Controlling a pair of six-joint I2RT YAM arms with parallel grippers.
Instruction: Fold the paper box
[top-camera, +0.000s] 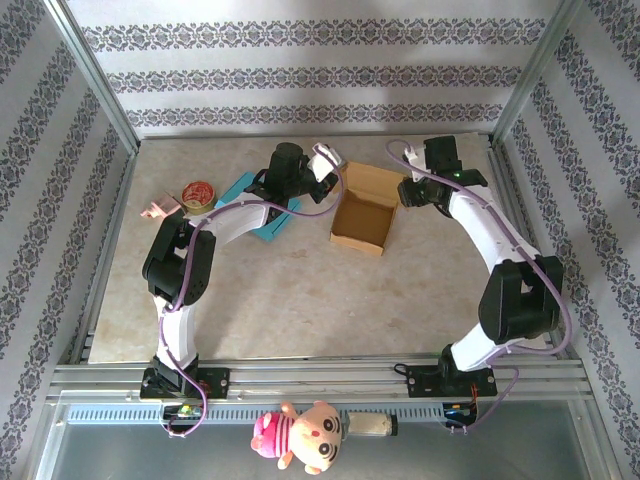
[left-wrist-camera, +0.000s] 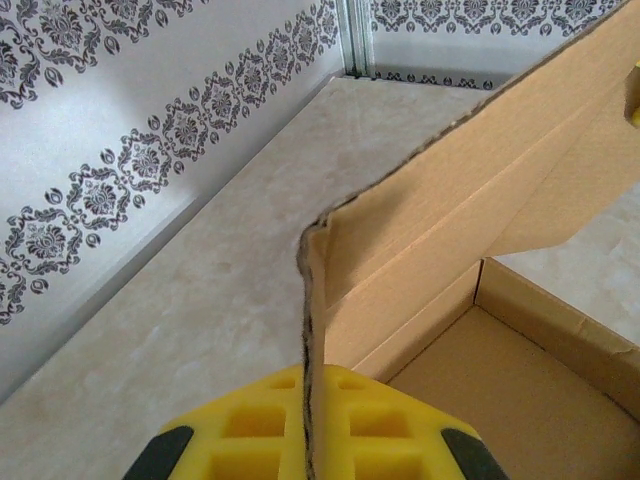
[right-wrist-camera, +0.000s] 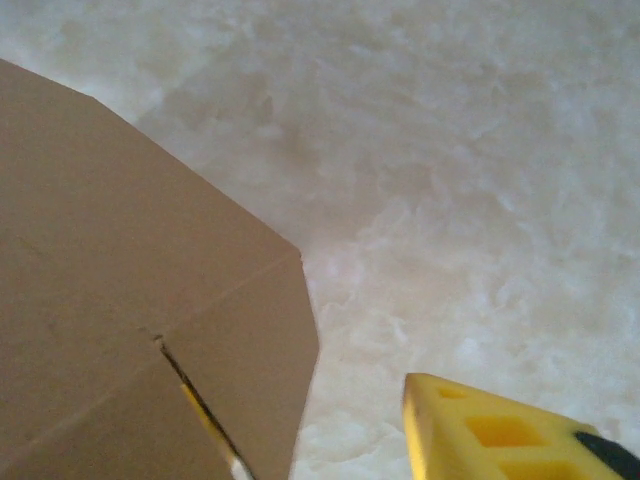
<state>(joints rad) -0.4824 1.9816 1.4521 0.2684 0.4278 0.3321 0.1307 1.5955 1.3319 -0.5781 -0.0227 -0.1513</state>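
The left arm (top-camera: 178, 335) and right arm (top-camera: 487, 235) share white rounded links, bulky black joints and black bases, thin purple cables (top-camera: 318, 212) running alongside, and yellow fingers (left-wrist-camera: 255, 425) with square recesses and black corners.

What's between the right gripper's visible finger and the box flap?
Bare table only, in the right wrist view: the visible finger of the right gripper stands clear of the box flap.
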